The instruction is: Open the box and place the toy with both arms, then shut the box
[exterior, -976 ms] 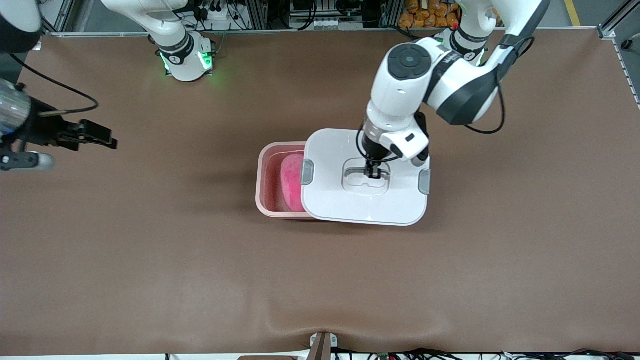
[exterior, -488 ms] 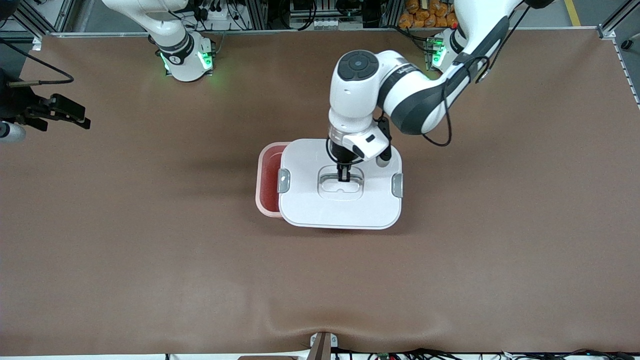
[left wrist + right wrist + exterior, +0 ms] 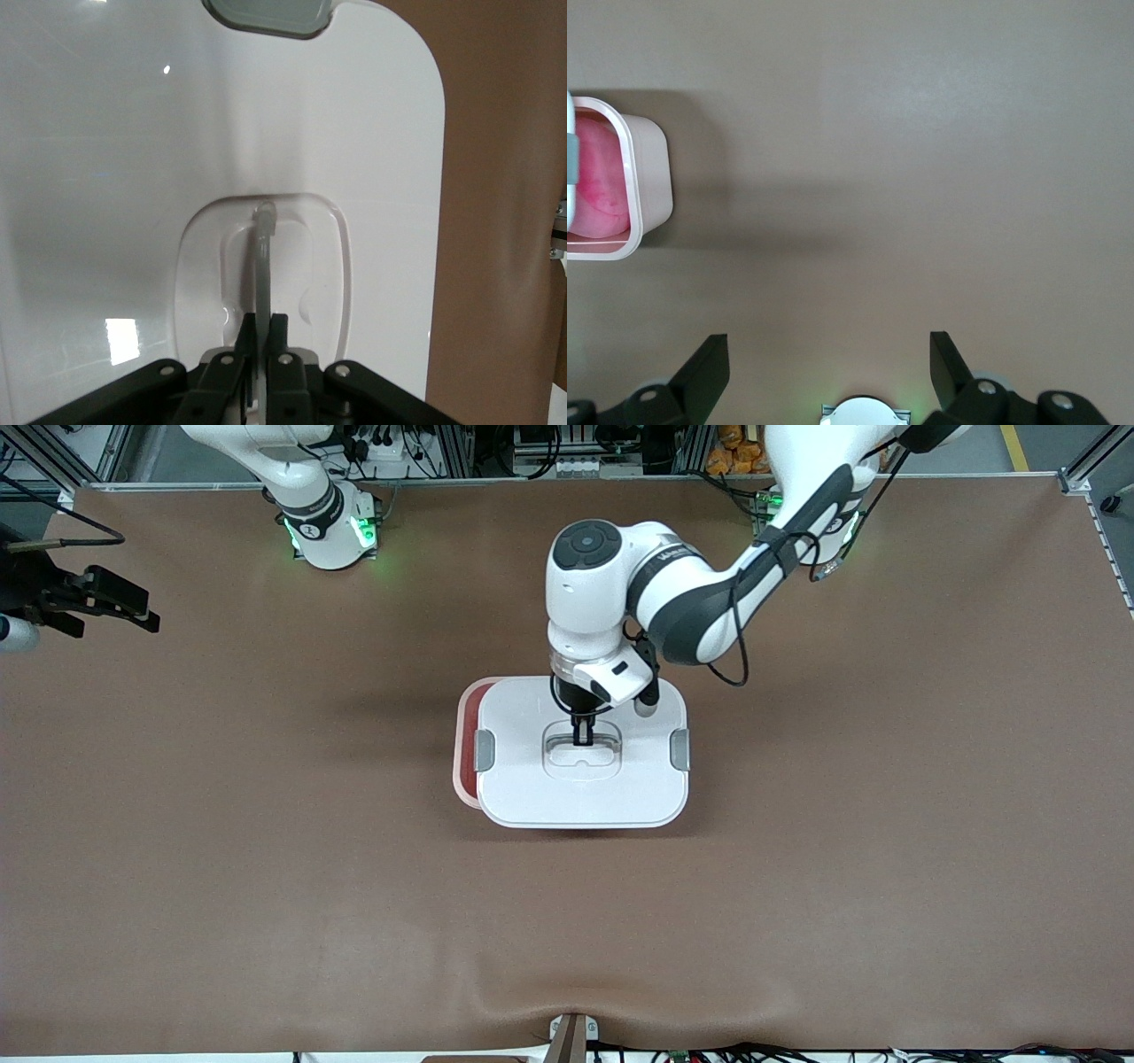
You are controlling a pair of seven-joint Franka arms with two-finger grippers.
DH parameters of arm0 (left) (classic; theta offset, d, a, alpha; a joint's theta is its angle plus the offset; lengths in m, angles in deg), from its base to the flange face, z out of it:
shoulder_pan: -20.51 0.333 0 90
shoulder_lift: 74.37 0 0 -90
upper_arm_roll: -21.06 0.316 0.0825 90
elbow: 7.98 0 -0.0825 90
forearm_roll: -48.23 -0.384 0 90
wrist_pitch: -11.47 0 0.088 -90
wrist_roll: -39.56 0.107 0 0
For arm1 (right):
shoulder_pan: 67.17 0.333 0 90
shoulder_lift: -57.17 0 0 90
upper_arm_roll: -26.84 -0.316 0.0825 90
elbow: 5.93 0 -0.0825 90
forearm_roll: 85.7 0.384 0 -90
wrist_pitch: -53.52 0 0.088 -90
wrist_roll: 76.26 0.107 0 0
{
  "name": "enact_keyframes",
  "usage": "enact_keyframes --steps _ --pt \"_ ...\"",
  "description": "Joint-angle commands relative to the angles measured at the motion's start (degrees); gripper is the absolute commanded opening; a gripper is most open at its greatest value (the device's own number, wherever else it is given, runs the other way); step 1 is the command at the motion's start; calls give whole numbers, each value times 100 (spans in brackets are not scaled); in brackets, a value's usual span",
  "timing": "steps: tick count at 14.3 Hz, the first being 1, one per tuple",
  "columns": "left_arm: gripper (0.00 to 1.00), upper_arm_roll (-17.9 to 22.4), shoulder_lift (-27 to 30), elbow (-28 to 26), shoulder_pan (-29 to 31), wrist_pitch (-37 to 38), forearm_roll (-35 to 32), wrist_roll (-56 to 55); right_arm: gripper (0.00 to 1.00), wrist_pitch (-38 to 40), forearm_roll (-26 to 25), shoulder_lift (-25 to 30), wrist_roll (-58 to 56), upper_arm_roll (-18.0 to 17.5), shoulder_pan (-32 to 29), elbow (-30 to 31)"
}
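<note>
The white lid (image 3: pixel 620 788) hangs over the pink tub of the box (image 3: pixel 464 766) and covers nearly all of it. A thin strip of the tub shows at the side toward the right arm's end. My left gripper (image 3: pixel 582 735) is shut on the lid's thin centre handle (image 3: pixel 263 257), with its fingers in the lid's recess (image 3: pixel 264 319). In the right wrist view the toy (image 3: pixel 598 181) lies inside the tub (image 3: pixel 651 177). My right gripper (image 3: pixel 133 607) waits open over the table's edge at the right arm's end, with nothing between its fingers (image 3: pixel 826 341).
The brown table mat (image 3: pixel 797 886) lies bare round the box. Grey clips (image 3: pixel 485 750) (image 3: pixel 679 749) sit on the lid's two short sides. The arms' green-lit bases (image 3: pixel 332 531) (image 3: pixel 802 509) stand along the edge farthest from the front camera.
My left gripper has carried the lid toward the right arm's end, over the tub, so the toy is now covered in the front view. The right gripper drew back toward the table's edge.
</note>
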Motion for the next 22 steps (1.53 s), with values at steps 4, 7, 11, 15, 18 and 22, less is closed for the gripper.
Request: enact_keyframes --steps 4,7,11,15,18,22 --pt "0 510 -292 552 -687 46 -142 -365 100 -272 191 164 -101 -22 -270 415" --pt "0 519 -310 544 -810 46 -142 -479 100 -186 130 208 -162 -31 -288 424" --pt "0 519 -363 526 -836 46 -151 -480 100 -150 -46 226 -338 -48 -270 416" --pt "0 510 -372 517 -845 46 -133 -453 100 -133 -142 235 -549 -48 -262 381" --pt "0 510 -372 509 -845 46 -133 -471 100 -10 -143 174 -515 -57 -244 127" --pt "0 510 -372 509 -854 46 -98 -471 100 131 -143 138 -531 -57 -262 38"
